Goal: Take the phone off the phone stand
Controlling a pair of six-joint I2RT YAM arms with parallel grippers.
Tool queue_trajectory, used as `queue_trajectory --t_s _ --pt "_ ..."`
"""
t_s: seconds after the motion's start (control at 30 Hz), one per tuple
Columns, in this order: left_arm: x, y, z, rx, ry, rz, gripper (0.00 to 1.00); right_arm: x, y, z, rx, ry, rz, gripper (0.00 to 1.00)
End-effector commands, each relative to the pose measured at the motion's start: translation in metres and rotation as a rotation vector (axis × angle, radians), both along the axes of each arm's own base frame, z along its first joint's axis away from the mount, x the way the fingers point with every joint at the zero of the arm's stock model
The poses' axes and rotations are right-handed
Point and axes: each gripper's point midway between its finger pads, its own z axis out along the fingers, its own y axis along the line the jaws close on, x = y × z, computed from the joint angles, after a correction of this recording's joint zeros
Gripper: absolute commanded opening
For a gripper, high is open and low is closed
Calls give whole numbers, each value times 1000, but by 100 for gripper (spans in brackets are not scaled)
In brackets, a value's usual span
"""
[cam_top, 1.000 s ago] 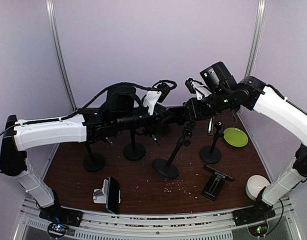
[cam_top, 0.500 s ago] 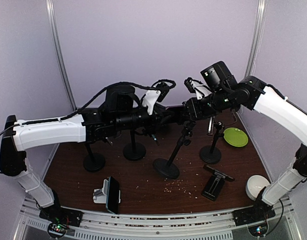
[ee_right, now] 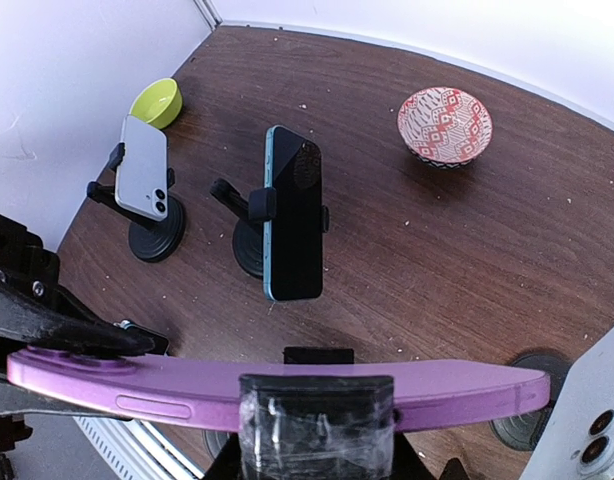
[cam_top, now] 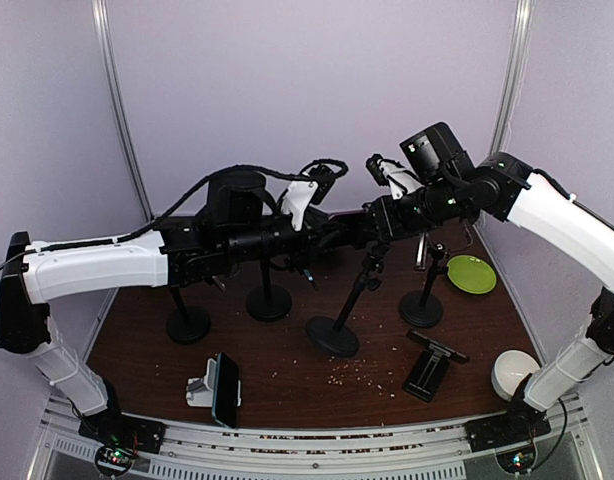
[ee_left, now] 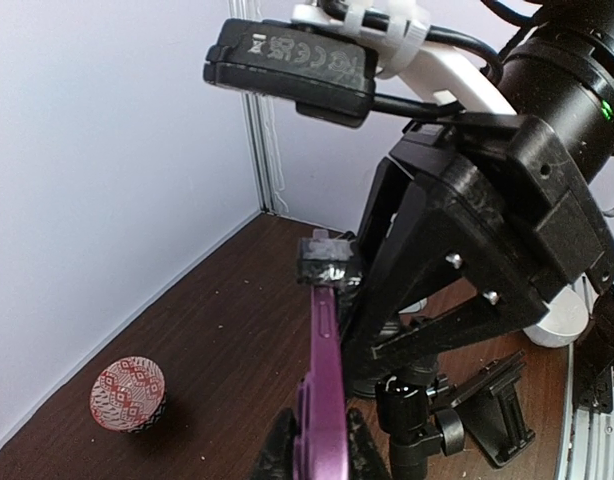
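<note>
Black fingers [ee_left: 279, 452] of the left gripper [ee_left: 317, 458] are nearly closed, pinching one end of the purple phone [ee_left: 325, 385]. The phone is held high over the middle of the table [ee_right: 507, 230]. The right gripper [ee_left: 362, 265] looks partly closed on the taped clamp [ee_right: 317, 410] of the phone stand [cam_top: 352, 298], which bites the phone's long edge.

If that clamp drags, the thin pinch may slip and drop the phone, or the stand may tip. The two wrists are crowded together, so a sideways pull risks a knock. Below are a blue phone [ee_right: 294, 212] and a white phone [ee_right: 144, 168] on their own stands, with a green bowl [cam_top: 472, 273] at the far right.

Only "CE" is legible (the rest of the label [ee_left: 297, 48] on the black camera [ee_left: 287, 78] blurs).
</note>
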Motion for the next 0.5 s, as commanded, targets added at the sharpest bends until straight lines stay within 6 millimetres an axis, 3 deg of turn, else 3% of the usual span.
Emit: queue_trajectory --t_s 0.0,0.47 --pt "-8 8 38 -96 -54 -8 0 3 -1 44 101 -112 -12 0" --pt "-7 13 38 -80 -41 8 0 18 -18 21 -19 -92 -123 0"
